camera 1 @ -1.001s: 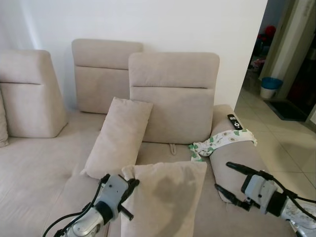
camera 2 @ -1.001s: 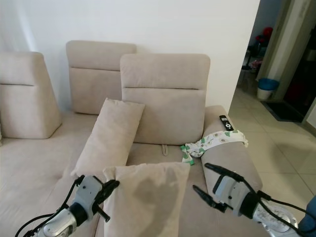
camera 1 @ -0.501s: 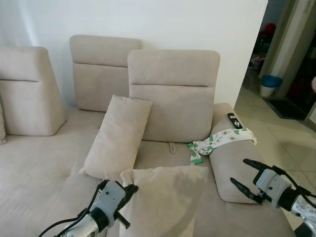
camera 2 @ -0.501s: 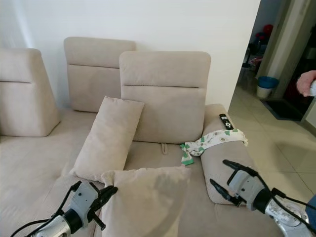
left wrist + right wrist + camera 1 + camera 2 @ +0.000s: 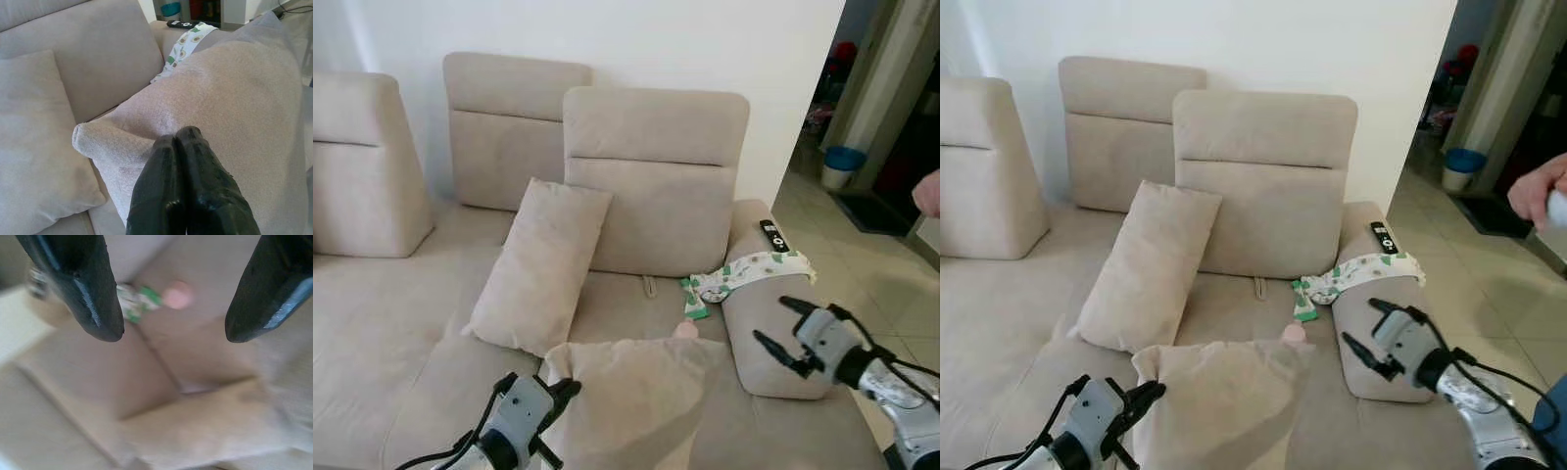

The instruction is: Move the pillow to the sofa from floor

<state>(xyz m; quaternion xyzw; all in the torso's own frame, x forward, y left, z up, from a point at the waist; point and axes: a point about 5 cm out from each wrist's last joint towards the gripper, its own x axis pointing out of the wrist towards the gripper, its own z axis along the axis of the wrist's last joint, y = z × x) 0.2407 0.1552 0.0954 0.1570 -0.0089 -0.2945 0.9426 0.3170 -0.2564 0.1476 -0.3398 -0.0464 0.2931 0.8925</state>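
Left gripper (image 5: 182, 139): fingers pressed together, pinching the pillow's corner, lower left of head view.
Right gripper (image 5: 784, 327): fingers spread wide, holding nothing, lower right, before the armrest.
Pillow: beige fabric square pillow (image 5: 631, 392), bottom centre, over the beige sofa (image 5: 382, 304) seat.
Nearby: second beige pillow (image 5: 540, 264) leaning on the backrest; green-patterned white cloth (image 5: 744, 273) draped over the armrest.

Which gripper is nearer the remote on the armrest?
Right. The right gripper hangs open over the armrest, just in front of the remote. The left gripper is shut on the pillow at its corner, across the seat.
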